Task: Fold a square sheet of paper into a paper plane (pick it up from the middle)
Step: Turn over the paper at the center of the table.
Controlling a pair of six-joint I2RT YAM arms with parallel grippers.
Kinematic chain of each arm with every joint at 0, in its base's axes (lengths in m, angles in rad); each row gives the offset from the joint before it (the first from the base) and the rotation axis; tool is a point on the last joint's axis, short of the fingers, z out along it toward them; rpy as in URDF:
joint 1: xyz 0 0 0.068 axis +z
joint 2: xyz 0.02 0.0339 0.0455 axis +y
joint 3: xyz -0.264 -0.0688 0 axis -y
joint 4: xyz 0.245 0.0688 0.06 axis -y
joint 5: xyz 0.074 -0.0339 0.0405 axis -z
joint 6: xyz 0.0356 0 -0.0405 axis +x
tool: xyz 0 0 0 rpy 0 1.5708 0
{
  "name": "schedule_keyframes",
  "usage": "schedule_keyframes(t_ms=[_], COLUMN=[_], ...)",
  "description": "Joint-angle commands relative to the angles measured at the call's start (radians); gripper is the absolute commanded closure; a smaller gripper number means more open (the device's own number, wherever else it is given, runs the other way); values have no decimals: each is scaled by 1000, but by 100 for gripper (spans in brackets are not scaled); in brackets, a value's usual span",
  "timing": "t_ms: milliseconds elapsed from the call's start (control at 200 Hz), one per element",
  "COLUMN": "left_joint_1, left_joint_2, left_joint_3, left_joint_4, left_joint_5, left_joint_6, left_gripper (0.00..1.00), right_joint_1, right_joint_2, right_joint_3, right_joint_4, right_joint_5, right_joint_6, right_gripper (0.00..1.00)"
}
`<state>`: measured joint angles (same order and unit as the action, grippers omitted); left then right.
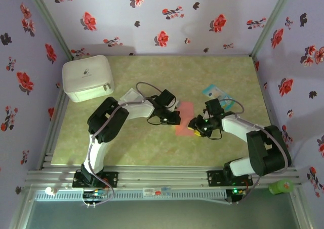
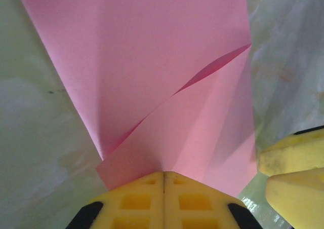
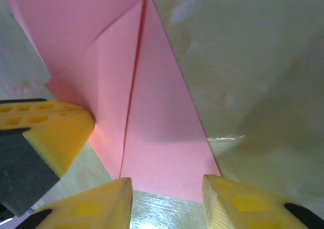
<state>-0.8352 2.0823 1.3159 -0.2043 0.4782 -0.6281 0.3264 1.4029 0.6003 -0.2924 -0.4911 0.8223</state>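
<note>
Left end effector (image 2: 163, 201) pressed together at folded pink paper (image 2: 152, 62) | right end effector (image 3: 167, 203) spread | top view: white box (image 1: 87, 77)

The left arm (image 1: 107, 121) bends at the elbow and reaches to the right. The right arm (image 1: 260, 147) bends and reaches to the left, so the two wrists are near each other, both tilted downward. The left gripper (image 2: 163, 174) is fully closed, its two yellow fingers pressed flat together, while the right gripper (image 3: 167, 186), just beside it, has a clear gap between its fingers.
</note>
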Motion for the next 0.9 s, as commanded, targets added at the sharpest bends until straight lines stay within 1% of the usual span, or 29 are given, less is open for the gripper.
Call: schedule_keyframes(t_ms=[0, 60, 260, 450, 565, 610, 665, 670, 695, 770, 890], left_joint_1=[-18, -21, -22, -23, -21, -22, -23, -22, -22, -22, -23], left_joint_2=[8, 0, -11, -16, -16, -16, -17, -17, -17, -17, -15], left_joint_3=[-27, -34, -52, -67, -73, -75, -77, -77, -78, -74, -70], left_joint_4=[-17, -6, 24, 36, 37, 37, 39, 39, 38, 37, 29], left_joint_5=[-15, -19, -21, -22, -26, -29, -32, -33, -32, -32, -32], left_joint_6=[-8, -16, -38, -43, -42, -44, -45, -44, -47, -46, -41], left_gripper=[94, 94, 95, 95, 95, 95, 95, 95, 95, 95, 95], right_joint_1=[5, 6, 6, 9, 7, 8, 8, 7, 7, 5, -9], right_joint_2=[17, 28, 56, 69, 98, 104, 101, 101, 96, 90, 115], right_joint_3=[39, 51, 40, 35, 59, 59, 56, 56, 58, 72, 88], right_joint_4=[-60, -79, -30, 73, 68, 92, 134, 136, 141, 143, 146], right_joint_5=[52, 64, 68, 15, 1, -8, -18, -18, -18, -18, -37], right_joint_6=[-9, -15, 15, 43, 40, 46, 55, 55, 53, 29, -12], right_gripper=[59, 59, 58, 57, 57, 57, 55, 53, 50, 43, 42])
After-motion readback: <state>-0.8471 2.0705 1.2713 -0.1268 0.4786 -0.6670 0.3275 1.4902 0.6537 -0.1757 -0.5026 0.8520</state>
